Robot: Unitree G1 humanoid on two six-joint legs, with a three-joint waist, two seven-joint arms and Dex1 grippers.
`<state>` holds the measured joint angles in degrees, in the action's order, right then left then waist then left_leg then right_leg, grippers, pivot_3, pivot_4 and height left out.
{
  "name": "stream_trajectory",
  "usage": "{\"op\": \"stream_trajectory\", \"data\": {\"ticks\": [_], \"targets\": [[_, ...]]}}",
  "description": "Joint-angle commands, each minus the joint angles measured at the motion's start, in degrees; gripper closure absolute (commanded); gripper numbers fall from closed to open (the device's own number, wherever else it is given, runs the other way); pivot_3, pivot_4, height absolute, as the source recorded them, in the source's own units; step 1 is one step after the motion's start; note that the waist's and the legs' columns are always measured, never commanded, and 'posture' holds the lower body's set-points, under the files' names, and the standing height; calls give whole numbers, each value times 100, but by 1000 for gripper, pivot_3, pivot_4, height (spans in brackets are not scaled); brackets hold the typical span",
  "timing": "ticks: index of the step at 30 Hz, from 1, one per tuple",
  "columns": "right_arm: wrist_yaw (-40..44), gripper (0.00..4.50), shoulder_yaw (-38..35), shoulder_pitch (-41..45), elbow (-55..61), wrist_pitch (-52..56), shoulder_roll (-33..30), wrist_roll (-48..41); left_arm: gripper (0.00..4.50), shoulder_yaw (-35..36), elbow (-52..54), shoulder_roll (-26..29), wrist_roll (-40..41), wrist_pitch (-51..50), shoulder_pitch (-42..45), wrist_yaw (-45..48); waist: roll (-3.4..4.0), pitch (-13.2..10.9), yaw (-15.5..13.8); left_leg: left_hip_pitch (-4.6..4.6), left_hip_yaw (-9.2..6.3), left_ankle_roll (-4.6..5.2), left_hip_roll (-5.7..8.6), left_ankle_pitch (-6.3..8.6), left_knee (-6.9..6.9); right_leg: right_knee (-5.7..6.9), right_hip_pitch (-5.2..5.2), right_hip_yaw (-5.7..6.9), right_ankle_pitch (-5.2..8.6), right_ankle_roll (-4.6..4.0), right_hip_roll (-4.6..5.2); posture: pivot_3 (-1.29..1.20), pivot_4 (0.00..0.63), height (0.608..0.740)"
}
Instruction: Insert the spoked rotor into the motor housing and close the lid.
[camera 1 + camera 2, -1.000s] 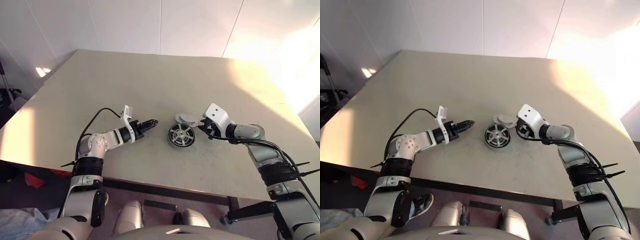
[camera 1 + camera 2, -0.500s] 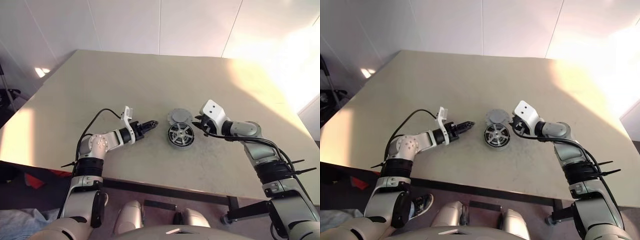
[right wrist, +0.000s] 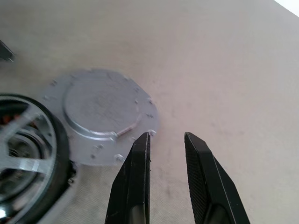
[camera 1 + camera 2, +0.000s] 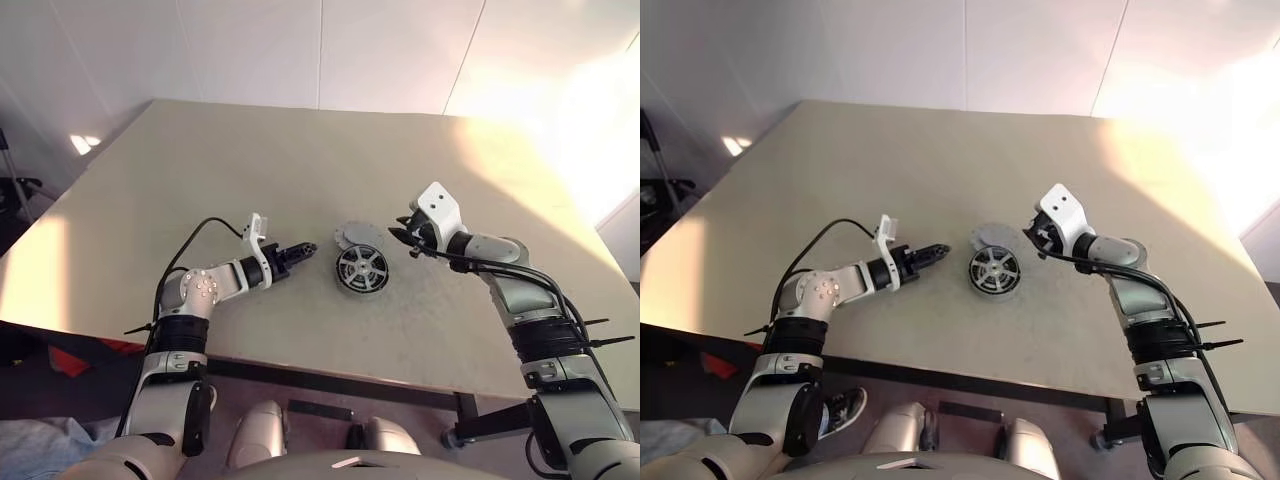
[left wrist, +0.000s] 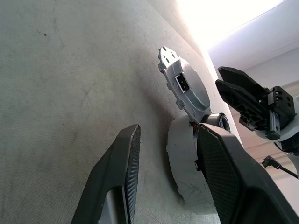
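**Rotor seated, lid propped loose on the housing's rim**

The spoked rotor (image 4: pixel 362 268) sits in the motor housing (image 5: pixel 183 169) near the middle of the desk (image 4: pixel 300 170) — dark rim, silvery spokes facing up, a glimpse of coppery winding beneath them in the right wrist view. The lid (image 4: pixel 359 235) is tilted just behind it, its near edge propped on the housing's rim and its far edge down at the desk.

The right claw (image 4: pixel 402 238) hangs just to the right of the lid, lifted clear of the desk, its fingers (image 3: pixel 135 182) narrowly parted with nothing between them — one tip seen just over the lid's rim.

The left claw (image 4: pixel 305 247) rests low on the other side, pointing at the housing and close to it, fingers (image 5: pixel 117 179) held moderately apart and empty.
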<state>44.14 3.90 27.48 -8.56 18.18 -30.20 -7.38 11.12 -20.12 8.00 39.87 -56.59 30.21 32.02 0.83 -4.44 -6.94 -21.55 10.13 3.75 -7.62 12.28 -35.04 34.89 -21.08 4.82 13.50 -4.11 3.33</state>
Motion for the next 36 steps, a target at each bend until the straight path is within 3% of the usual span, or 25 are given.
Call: {"op": "stream_trajectory", "data": {"ticks": [1,10,36], "targets": [[105,3236,-2,371,716,382,94,-288,2398,7,39,9,0,75,76,73,0,0,3,0,0,0,0,0,0,1,-1,0,0,0,0,0,0,740],[214,3236,1230,659,516,439,558,354,2398,31,31,-11,-4,167,94,77,0,0,-7,2,0,-24,1,8,-1,2,3,0,0,0,1,0,0,740],[1087,3236,1703,1873,-1861,-1275,615,1306,2398,141,299,-188,55,215,-184,-114,-1,0,6,-2,0,-27,0,6,-2,5,0,0,-2,-2,1,0,0,740]]}}
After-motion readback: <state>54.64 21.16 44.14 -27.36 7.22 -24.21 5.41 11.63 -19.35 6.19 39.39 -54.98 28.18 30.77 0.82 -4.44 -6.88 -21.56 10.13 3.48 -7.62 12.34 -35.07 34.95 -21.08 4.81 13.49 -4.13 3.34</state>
